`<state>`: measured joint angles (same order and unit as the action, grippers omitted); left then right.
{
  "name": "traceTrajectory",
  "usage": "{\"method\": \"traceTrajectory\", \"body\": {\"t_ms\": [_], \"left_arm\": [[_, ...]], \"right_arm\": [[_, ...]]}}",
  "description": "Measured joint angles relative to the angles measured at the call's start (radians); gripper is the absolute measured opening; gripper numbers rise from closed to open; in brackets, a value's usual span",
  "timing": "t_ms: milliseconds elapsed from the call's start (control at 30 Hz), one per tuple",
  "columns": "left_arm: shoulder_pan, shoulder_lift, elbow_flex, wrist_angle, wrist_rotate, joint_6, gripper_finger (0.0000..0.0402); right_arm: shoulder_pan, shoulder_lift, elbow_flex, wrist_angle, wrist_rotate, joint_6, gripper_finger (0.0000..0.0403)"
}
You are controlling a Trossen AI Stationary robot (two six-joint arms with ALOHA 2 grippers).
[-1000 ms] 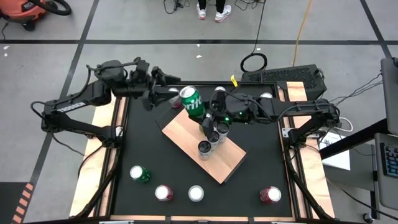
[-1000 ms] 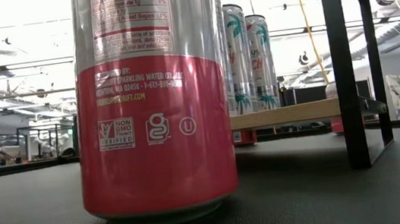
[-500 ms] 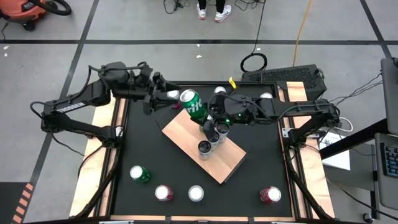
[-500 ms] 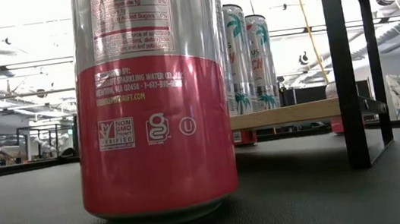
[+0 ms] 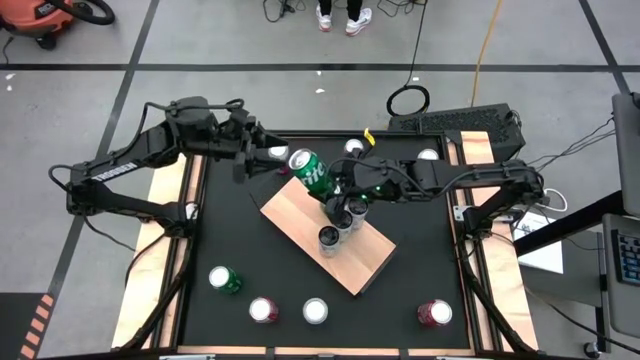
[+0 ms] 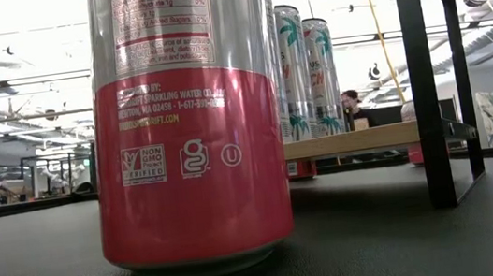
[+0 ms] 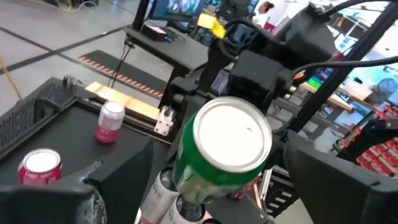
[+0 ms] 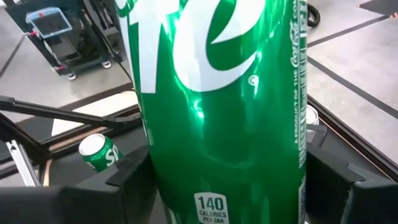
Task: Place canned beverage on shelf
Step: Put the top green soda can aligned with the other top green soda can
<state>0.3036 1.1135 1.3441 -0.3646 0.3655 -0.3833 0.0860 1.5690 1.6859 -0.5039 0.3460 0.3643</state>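
Above the shelf (image 5: 327, 234), right gripper (image 5: 333, 186) clamps the green can (image 5: 310, 170) mid-body; rigid, slick, likely weighty; left gripper (image 5: 262, 153) open nearby.

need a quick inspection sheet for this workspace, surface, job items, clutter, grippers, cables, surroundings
surface: black table, pale wooden side rails.
job's things: green can held tilted in the air over the far end of the shelf; three cans stand in a row on the shelf.
clutter: four cans along the table's near edge, one of them a red can right in front of the low camera; more cans at the far edge.
grippers: right gripper shut on the green can; left gripper open, beside the can, not touching it.
cables: yellow cable and coiled black cable on the floor.
surroundings: person's feet beyond the table; black ribbed case on the floor.
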Motion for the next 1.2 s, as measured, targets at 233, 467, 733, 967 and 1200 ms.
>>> {"method": "traceTrajectory", "body": {"t_ms": [233, 467, 733, 967, 1200], "left_arm": [[0.006, 0.041, -0.001, 0.006, 0.084, 0.026, 0.0369], [0.005, 0.1, -0.001, 0.017, 0.095, 0.084, 0.0395], [0.0, 0.137, -0.001, 0.082, 0.114, 0.101, 0.0398], [-0.004, 0.138, -0.001, 0.075, 0.129, 0.075, 0.0397], [-0.006, 0.138, -0.001, 0.032, 0.158, 0.076, 0.0397]], "right_arm": [[0.0, 0.018, 0.0, -0.003, -0.006, 0.006, 0.0279], [0.0, 0.02, 0.0, -0.002, -0.008, 0.012, 0.0279], [0.0, 0.025, 0.0, -0.001, -0.007, 0.017, 0.0279], [0.0, 0.041, 0.0, -0.001, -0.009, 0.017, 0.0279], [-0.005, 0.047, 0.0, 0.001, -0.009, 0.037, 0.0279]]}}
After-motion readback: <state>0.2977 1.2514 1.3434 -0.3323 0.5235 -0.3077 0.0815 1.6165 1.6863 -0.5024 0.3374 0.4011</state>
